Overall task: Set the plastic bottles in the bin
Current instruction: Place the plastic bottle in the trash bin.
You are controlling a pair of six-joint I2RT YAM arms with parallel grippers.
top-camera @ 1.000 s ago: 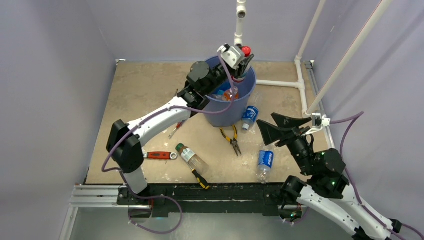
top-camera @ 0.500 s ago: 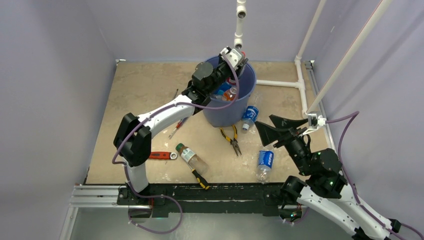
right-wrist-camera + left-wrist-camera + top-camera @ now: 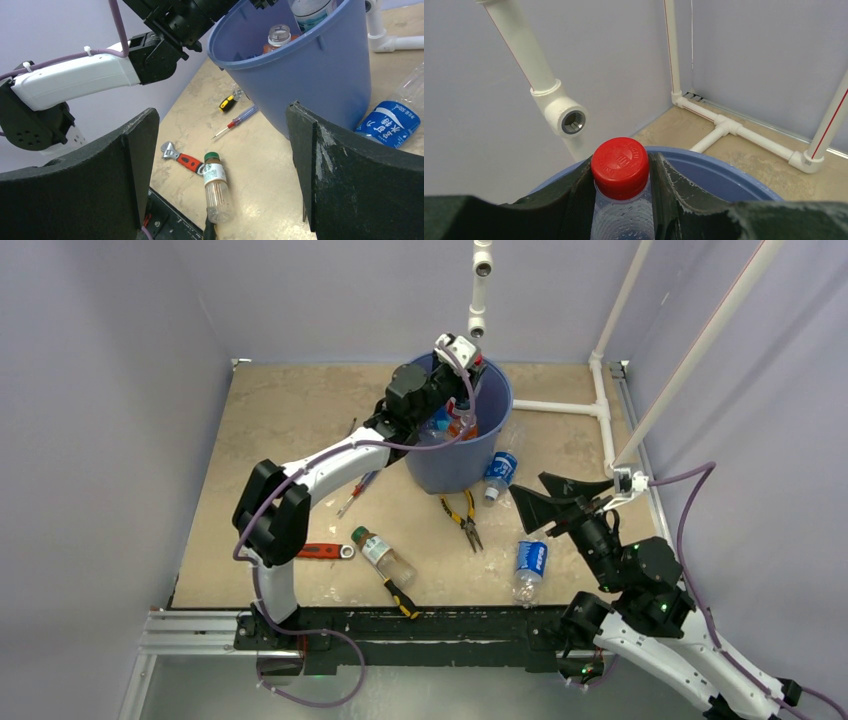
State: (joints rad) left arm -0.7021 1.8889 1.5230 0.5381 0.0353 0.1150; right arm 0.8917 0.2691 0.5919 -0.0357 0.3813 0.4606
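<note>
Left wrist view has the left pincer (image 3: 622, 161) clamped on the top of a red-capped bottle (image 3: 621, 220), a finger pressed to each side just under the cap. The coming move turns on this: the bottle's long axis stands steep, cap up at the fingertips and body hanging below, and the bin (image 3: 724, 172) lies straight beneath. The right wrist view shows that lower body down past the blue rim, so by my reading simply letting go would drop it in. Only the left arm is at the bin. The right pincer (image 3: 545, 498) hangs wide open and empty over the right side of the desk (image 3: 270, 430), apart from the bin.

Counted: one bin and one bottle in the grip. Inside the bin there is at least one more, an uncapped orange-tinted bottle (image 3: 278, 37); the rest of the contents are partly hidden.

Three bottles lie loose on the desk:
- a blue-labelled bottle (image 3: 500, 468) just beside the bin's right wall
- a second blue-labelled bottle (image 3: 528, 565) lying front to back just left of the right pincer
- a green-capped bottle (image 3: 383, 555) aslant between the two arm bases

The right arm is nearer both blue ones.

Tools: one pair of yellow-handled pliers (image 3: 462, 520), one red-handled wrench (image 3: 322, 551), one red screwdriver (image 3: 355, 498) and two yellow-and-black handled tools (image 3: 403, 598)
</note>
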